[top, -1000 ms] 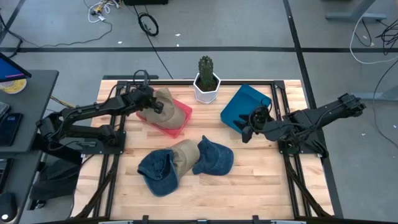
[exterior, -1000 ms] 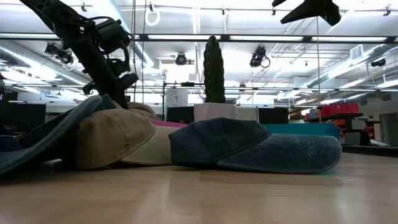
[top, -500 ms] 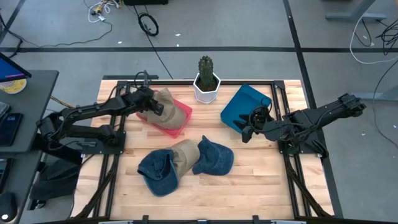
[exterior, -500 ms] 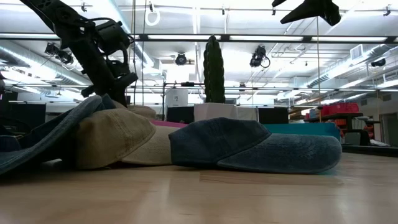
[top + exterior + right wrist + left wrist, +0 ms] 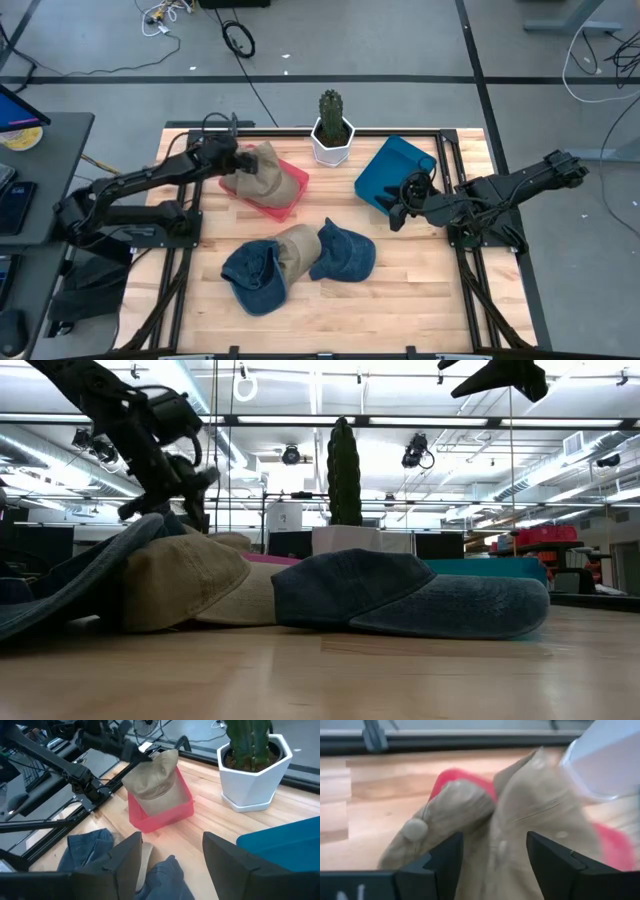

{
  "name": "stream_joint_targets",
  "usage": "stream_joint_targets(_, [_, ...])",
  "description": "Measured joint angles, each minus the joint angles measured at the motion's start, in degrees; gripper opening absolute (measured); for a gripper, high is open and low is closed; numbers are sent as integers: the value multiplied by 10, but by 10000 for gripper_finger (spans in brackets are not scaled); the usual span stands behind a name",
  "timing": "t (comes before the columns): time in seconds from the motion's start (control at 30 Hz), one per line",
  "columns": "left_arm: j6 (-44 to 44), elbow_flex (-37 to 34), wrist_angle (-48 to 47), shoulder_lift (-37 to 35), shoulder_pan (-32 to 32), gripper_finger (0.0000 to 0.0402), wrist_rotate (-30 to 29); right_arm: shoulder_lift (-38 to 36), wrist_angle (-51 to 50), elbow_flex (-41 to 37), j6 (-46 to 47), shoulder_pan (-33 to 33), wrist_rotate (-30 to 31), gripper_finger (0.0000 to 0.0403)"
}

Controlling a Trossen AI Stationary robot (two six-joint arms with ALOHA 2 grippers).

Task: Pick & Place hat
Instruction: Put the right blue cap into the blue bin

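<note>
Two grippers in view. Left gripper [image 5: 228, 160] sits at the left edge of the tan hat [image 5: 268, 172], just above the red bin [image 5: 268, 199]; in the left wrist view its fingers [image 5: 440, 860] stand apart with the cap's crown between and beyond them, not clamped on the cloth. Jaws spread, nothing held. Right gripper [image 5: 396, 208] hangs at the near edge of the blue bin [image 5: 392, 170], fingers [image 5: 124, 855] parted and empty, pointing across the table toward the red bin.

Tan hat: lies in the red bin, at the rear left of the wooden table [image 5: 400, 290]. Long axis runs roughly left to right in the high view; which end carries the brim I cannot tell from that view. In the left wrist view the crown button [image 5: 414, 828] shows near the gripper side.

White hexagonal pot with cactus [image 5: 332, 128] stands between the two bins at the rear edge. Near the table's middle, a heap of hats: blue denim hat [image 5: 252, 275] at left, second tan hat [image 5: 296, 248] in the middle, another denim hat [image 5: 345, 252] at right, all touching or overlapping.

No readable brand, label or writing on any hat or bin.
</note>
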Motion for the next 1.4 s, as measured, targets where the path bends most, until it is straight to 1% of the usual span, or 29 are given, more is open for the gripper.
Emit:
stream_joint_targets(0.1, [9,10,-2,-43,0,228,1,0,0,0,0,0,-18,211])
stream_joint_targets(0.2, [36,44,-8,-87,0,227,43,-5,0,0,-5,0,-43,211])
stream_joint_targets(0.33, [28,114,-24,-123,0,223,143,-16,-1,0,-10,0,-60,211])
stream_joint_targets(0.43, [4,166,-24,-133,-6,223,251,-20,-1,0,-22,0,-67,211])
stream_joint_targets(0.5, [0,198,-23,-135,-22,222,319,-21,-2,0,-29,0,-69,211])
stream_joint_targets(0.53, [-1,212,-23,-135,-34,222,341,-21,-2,0,-31,0,-69,211])
stream_joint_targets(0.6, [-6,233,-23,-135,-63,222,360,-21,-2,0,-32,0,-69,211])
stream_joint_targets(0.73, [-28,250,-23,-134,-125,222,355,-21,-14,0,-35,0,-79,211])
stream_joint_targets(0.83, [-47,247,-26,-131,-172,222,323,-21,-49,0,-18,0,-99,211])
stream_joint_targets(1.0, [-50,243,-49,-101,-240,222,239,-15,-129,0,67,0,-139,211])
stream_joint_targets(1.1, [-50,243,-52,-75,-269,222,215,-14,-140,-23,125,1,-171,211])
stream_joint_targets(1.17, [-49,243,-49,-55,-287,222,214,-14,-135,-48,171,1,-200,211])
stream_joint_targets(1.23, [-48,243,-50,-36,-304,222,213,-14,-110,-80,214,6,-225,211])
stream_joint_targets(1.33, [-47,243,-51,-9,-331,222,212,-14,-53,-133,277,22,-253,211])
stream_joint_targets(1.4, [-42,243,-53,6,-344,222,212,-14,3,-171,316,36,-259,211])
